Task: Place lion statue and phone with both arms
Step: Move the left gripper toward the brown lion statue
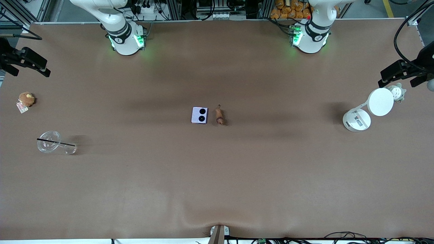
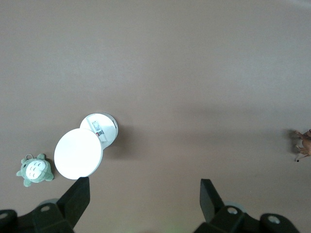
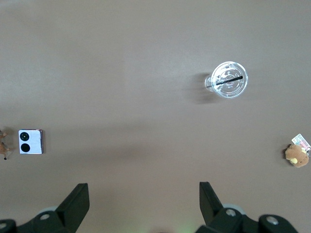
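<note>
The pale lilac phone (image 1: 199, 115) lies flat at the table's middle, its two black camera circles up. The small reddish-brown lion statue (image 1: 219, 116) lies right beside it, toward the left arm's end. Both grippers show in the front view. In the left wrist view my left gripper (image 2: 144, 180) is open and empty, high over bare table, with the lion statue (image 2: 303, 144) at the frame's edge. In the right wrist view my right gripper (image 3: 143, 184) is open and empty, high over bare table, with the phone (image 3: 30, 141) and lion statue (image 3: 4, 145) far off.
A clear cup with a black straw (image 1: 51, 142) and a brown plush toy (image 1: 26, 99) sit at the right arm's end. A white round-headed stand (image 1: 356, 120) and a grey-white plush (image 1: 396, 92) sit at the left arm's end. Black grippers flank the table.
</note>
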Robot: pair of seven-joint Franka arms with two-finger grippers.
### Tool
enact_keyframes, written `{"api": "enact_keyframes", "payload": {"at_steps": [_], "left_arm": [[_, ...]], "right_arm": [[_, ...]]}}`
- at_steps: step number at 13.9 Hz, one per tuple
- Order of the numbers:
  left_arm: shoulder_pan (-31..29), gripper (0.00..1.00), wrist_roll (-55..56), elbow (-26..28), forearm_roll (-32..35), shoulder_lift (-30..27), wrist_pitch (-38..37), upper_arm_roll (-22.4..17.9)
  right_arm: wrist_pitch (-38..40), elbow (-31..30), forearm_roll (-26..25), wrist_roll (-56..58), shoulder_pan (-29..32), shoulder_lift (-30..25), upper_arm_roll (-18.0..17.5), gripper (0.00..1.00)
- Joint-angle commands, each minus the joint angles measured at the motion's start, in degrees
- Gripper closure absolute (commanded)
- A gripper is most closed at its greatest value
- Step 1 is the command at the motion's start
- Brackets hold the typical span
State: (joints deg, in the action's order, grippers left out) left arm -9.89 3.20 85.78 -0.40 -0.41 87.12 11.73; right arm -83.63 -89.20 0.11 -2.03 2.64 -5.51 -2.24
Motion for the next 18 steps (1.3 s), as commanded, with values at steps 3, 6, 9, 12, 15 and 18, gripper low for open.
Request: {"api": "enact_keyframes", "payload": {"at_steps": [3,6,9,12,15,18], "left_arm": [[-0.1,0.00,-0.2,0.3,0.8,-0.9,-0.7,0.2],[0.0,0.00,-0.1,0.6,-0.1,0.8,-0.7,0.2],[1.7,0.00,0.2,0.6,-1.9,5.3,-0.5,1.5],[6.2,0.00,0.7,0.2,-1.5,11.3,1.2,1.9],[10.8,0.00,2.1,-1.5,-1.1,16.7,5.4,1.9],[17.3,0.00,10.3,-1.5,-1.1,20.3,12.1,1.9]], "right_arm": [[0.3,-0.4,0.4,-0.5,1.2,-0.2,-0.8,0.00],[0.5,-0.5,0.4,-0.5,1.3,-0.2,-0.8,0.00],[0.4,-0.5,0.4,-0.5,1.4,-0.1,-0.8,0.00],[0.3,-1.0,0.4,-0.4,1.6,0.0,-0.8,0.00],[0.2,-1.0,0.4,-0.4,1.6,0.1,-0.8,0.00],[0.2,-1.0,0.4,-0.4,1.7,0.2,-0.8,0.00]]}}
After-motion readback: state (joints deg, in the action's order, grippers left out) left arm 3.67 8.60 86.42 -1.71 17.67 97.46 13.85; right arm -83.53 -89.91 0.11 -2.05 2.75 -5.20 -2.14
